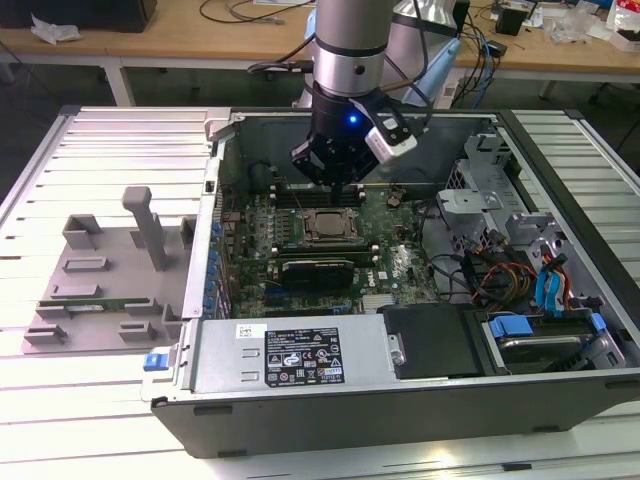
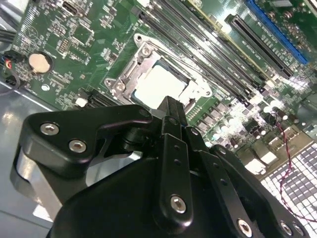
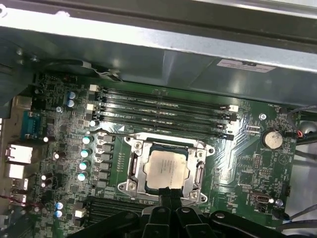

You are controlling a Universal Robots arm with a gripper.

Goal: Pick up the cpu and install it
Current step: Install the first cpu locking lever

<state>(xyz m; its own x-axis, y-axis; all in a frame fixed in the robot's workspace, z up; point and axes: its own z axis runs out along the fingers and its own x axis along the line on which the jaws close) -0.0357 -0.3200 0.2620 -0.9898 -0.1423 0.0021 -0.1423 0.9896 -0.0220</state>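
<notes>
Inside the open computer case (image 1: pixel 400 390), in the exterior view, my gripper (image 1: pixel 345 185) hangs over the green motherboard (image 1: pixel 390 265), just above the far edge of the socket frame (image 1: pixel 327 227). The cpu (image 1: pixel 327 226) lies flat inside that frame, its silver top facing up. A grey parts tray (image 1: pixel 110 270) sits on the table to the exterior view's left, right beside the case.

In the second wrist view, my gripper (image 2: pixel 171 106) reaches toward the socket, and my fingers (image 2: pixel 172 111) look pressed together into one narrow black tip, holding nothing. The cpu (image 2: pixel 161 87) shows pale and bright just beyond that tip.

In the first wrist view, the cpu (image 3: pixel 168 167) sits square in the socket frame (image 3: pixel 132 166), with the memory slots (image 3: pixel 163 111) just beside it. My gripper (image 3: pixel 168 193) ends at the frame's near edge.
</notes>
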